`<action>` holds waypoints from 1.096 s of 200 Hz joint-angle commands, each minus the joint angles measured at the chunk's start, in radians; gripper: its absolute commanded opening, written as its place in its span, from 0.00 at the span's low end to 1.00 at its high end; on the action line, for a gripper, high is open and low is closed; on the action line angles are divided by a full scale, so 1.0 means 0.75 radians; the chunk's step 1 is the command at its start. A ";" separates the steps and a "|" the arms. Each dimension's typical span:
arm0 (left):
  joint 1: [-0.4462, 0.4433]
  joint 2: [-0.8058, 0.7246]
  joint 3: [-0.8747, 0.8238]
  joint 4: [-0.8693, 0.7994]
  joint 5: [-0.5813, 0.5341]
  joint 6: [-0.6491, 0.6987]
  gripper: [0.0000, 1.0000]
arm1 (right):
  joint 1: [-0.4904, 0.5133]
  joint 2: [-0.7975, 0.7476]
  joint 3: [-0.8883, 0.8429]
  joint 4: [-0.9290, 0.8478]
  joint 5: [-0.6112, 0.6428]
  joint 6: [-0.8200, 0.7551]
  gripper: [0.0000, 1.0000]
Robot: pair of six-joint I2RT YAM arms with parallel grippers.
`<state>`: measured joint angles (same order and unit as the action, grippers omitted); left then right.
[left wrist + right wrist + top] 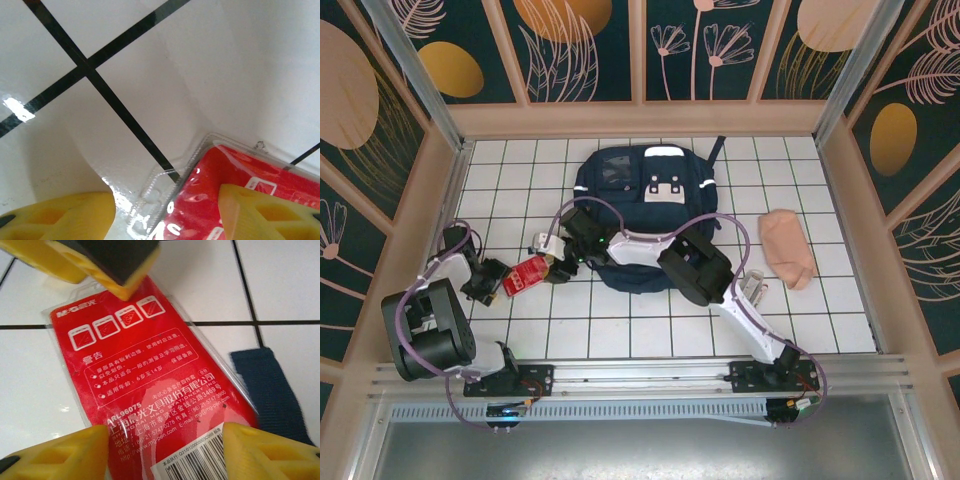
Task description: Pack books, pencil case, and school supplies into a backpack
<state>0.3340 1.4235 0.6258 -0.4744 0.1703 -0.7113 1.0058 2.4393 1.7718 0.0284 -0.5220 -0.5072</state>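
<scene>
Right wrist view, right gripper (165, 432) stood spread astride red packet (150, 375), gripping nothing, left gripper (165, 197) likewise spread over its far end.

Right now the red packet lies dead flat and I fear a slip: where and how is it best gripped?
The red packet is thin and flat on the tiled table, so only its long edges give a tool purchase. Probably come straight down near its barcode, one finger outside each long edge, closing across the narrow width.

Barcode end of red booklet (150, 390) off-frame
</scene>
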 commanded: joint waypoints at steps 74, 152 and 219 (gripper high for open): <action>-0.094 0.205 -0.088 0.306 0.227 0.031 0.41 | -0.001 -0.196 -0.212 -0.026 -0.016 0.091 0.78; -0.097 0.229 -0.084 0.303 0.210 0.068 0.25 | 0.070 -0.143 -0.295 -0.007 0.136 -0.090 0.99; -0.171 0.242 -0.047 0.290 0.219 0.111 0.09 | 0.025 -0.240 -0.255 0.053 -0.021 -0.228 0.99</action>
<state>0.2871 1.4509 0.6643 -0.4973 0.1215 -0.6468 1.0336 2.3054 1.5742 0.0418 -0.4885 -0.6300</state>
